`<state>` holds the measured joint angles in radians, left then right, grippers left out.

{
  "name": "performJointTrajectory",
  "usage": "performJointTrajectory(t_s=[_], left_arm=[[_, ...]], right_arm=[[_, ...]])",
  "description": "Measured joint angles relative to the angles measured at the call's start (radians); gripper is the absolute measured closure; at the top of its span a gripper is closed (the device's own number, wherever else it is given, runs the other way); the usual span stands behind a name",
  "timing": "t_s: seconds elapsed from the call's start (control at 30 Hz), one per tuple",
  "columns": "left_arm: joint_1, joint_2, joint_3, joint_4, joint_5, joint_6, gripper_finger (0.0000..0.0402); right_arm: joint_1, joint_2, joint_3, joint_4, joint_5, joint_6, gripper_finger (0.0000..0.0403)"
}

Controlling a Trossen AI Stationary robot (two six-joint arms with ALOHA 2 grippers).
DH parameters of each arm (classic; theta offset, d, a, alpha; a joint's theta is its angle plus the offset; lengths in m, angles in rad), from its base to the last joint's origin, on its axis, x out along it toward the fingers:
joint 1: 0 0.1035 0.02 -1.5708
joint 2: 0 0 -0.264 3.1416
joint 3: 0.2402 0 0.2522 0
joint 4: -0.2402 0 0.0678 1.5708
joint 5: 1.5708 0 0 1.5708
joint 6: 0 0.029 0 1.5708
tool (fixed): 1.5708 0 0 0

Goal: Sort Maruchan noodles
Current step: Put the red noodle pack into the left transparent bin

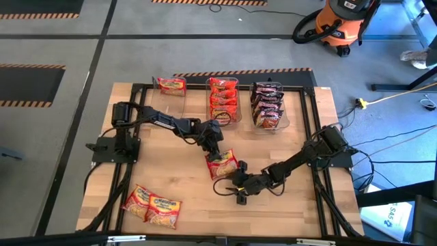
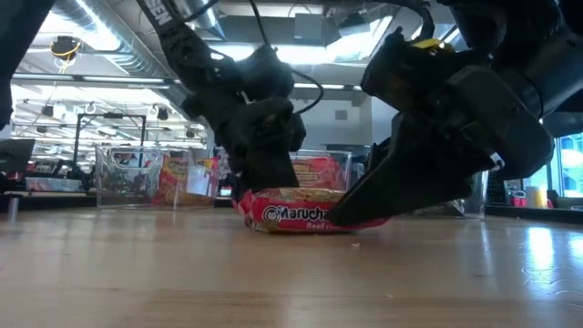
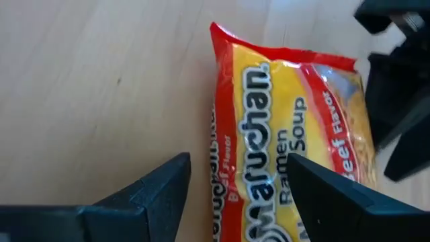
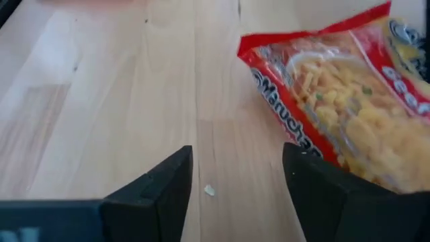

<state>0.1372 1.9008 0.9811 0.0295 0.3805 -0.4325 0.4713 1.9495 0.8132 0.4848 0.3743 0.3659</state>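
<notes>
A red and yellow noodle packet [image 1: 222, 164] lies flat on the wooden table [image 1: 287, 212], near the middle. The left gripper [image 1: 214, 151] hangs right over its far end with its two fingers [image 3: 144, 202] spread wide, and one edge of the packet lies between them. It is not squeezing the packet. The right gripper [image 1: 239, 183] is just beside the packet's near corner, its fingers [image 4: 151, 195] apart too, with nothing in them. At the back of the table stand three clear bins [image 1: 224, 100]: one with red packets [image 1: 223, 101], one with dark packets [image 1: 268, 106], and one with an orange packet [image 1: 171, 85]. Two more orange packets [image 1: 151, 203] lie at the front left corner.
</notes>
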Motion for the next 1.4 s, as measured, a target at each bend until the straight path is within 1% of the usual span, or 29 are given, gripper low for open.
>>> performJointTrajectory(t_s=[0.07, 0.23, 0.33, 0.43, 0.53, 0.7, 0.87, 0.97, 1.23, 1.4], left_arm=[[0.009, 0.019, 0.0, 0.014, 0.051, -0.01, 0.0158], [0.018, 0.051, 0.0, 0.053, 0.235, -0.041, 0.0158], [0.014, 0.053, -0.003, 0.064, 0.333, -0.071, 0.0158], [0.008, 0.054, -0.004, 0.087, 0.38, -0.104, 0.0158], [-0.002, 0.054, -0.004, 0.094, 0.372, -0.115, 0.0158], [-0.031, 0.054, -0.004, 0.118, 0.291, -0.12, 0.0158], [-0.045, 0.054, -0.004, 0.144, 0.248, -0.135, 0.0169], [-0.045, 0.054, -0.004, 0.144, 0.235, -0.136, 0.0193], [-0.045, 0.05, -0.004, 0.148, 0.216, -0.135, 0.0281], [-0.047, 0.05, -0.003, 0.155, 0.216, -0.118, 0.0311]], right_arm=[[0.0, 0.0, 0.004, 0.0, 0.011, -0.011, 0.0194], [0.0, 0.0, 0.005, -0.025, 0.074, -0.033, 0.0194], [0.0, 0.0, 0.005, -0.045, 0.082, -0.035, 0.0194], [0.001, 0.011, 0.005, -0.035, 0.083, -0.038, 0.0194], [0.001, 0.03, 0.006, -0.028, 0.086, -0.039, 0.0194], [0.002, 0.046, 0.006, -0.002, 0.097, -0.038, 0.0194], [0.002, 0.047, 0.006, -0.003, 0.097, -0.037, 0.0194], [0.002, 0.047, 0.006, -0.003, 0.097, -0.037, 0.0194], [0.002, 0.047, 0.005, 0.003, 0.096, -0.031, 0.0194], [0.001, -0.013, 0.002, -0.038, 0.048, -0.033, 0.0194]])
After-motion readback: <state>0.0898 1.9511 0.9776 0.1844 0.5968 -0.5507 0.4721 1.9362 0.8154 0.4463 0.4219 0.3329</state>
